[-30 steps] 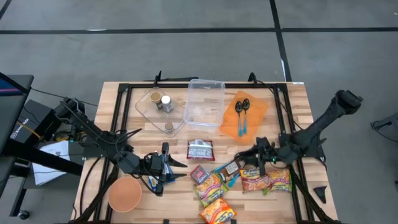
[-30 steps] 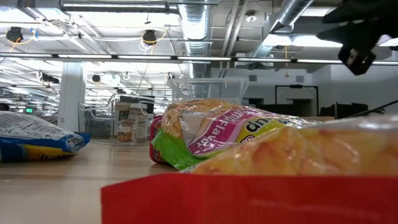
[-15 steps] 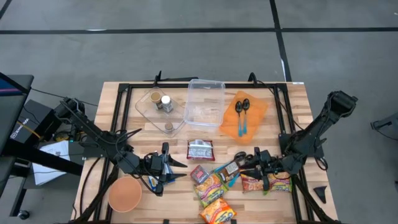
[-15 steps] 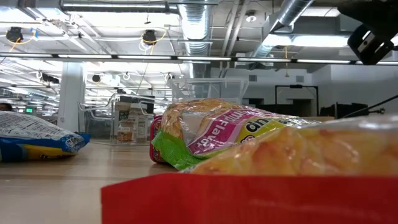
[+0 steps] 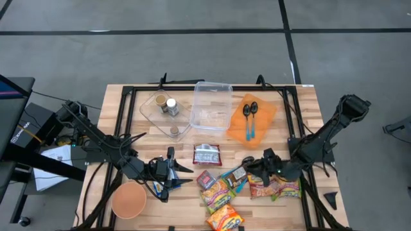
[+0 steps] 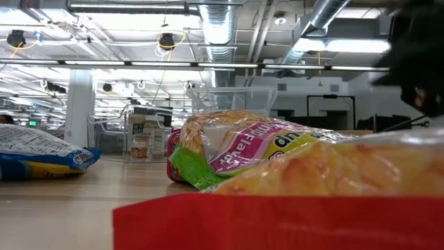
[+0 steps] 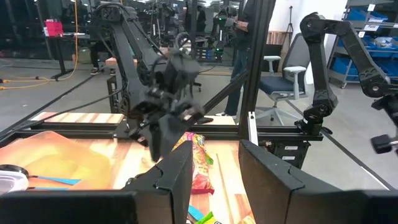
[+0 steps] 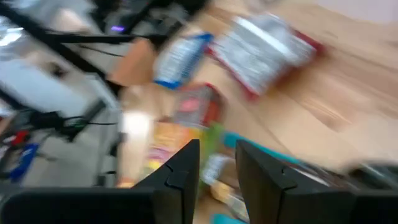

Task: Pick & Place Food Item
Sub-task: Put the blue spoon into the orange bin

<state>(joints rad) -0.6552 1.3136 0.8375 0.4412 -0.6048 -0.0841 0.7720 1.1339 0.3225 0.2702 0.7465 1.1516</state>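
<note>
Right gripper (image 5: 252, 168) is hovering low over the cluster of snack packets (image 5: 247, 181) at the table's (image 5: 305, 96) front right, its fingers (image 8: 180, 171) standing a narrow gap apart with nothing between them, though the blurred wrist view makes that hard to confirm. Left gripper (image 5: 182, 169) is waiting near the front left, beside the orange bowl (image 5: 129, 200), jaws narrowly parted and holding nothing. Snack packets are lying flat on the wood, with a red-and-silver packet (image 5: 207, 154) sitting apart behind them.

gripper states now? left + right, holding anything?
Left gripper: open, empty, waiting near the bowl.
Right gripper: open, empty, over the snack packets.
</note>
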